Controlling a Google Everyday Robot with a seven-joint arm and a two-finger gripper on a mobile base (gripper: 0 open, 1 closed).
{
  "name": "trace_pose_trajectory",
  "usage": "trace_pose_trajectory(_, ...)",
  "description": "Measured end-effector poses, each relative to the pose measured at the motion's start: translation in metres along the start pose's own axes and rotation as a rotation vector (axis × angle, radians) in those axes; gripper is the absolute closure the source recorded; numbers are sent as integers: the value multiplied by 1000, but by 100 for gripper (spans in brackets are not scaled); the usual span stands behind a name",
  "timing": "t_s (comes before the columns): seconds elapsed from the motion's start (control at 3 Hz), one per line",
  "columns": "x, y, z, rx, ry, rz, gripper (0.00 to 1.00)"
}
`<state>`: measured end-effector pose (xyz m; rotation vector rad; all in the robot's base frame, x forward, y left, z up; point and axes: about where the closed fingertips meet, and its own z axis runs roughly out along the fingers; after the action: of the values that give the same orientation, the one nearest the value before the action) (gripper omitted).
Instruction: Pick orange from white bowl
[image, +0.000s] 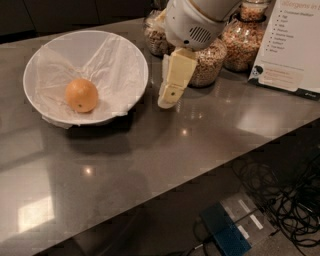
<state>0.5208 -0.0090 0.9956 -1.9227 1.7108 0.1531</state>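
Dark grey glossy counter, dotted with lamp reflections, front edge cutting diagonally across the lower right; below that edge a dim floor with tangled black cables and a blue box. On the left part of the counter, a white bowl lined with crumpled white paper; inside it, left of the middle, the orange, resting on the paper. Right of the bowl, the gripper, cream-coloured, pointing down and slightly leftward, tip well above the counter, just beside the bowl's right rim but outside it; spread or pressed together, cannot tell from this side. Orange well to the left of the gripper tip, the bowl's right wall between the two. Behind the gripper, glass jars of cereal standing close together, and at the far right a printed white sign, upright. Open stretch of counter in front of bowl and gripper, reaching to the front edge
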Motion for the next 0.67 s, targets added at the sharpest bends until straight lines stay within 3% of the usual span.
trace_pose_trajectory(0.67, -4, -2, 4, 9, -19, 4, 0)
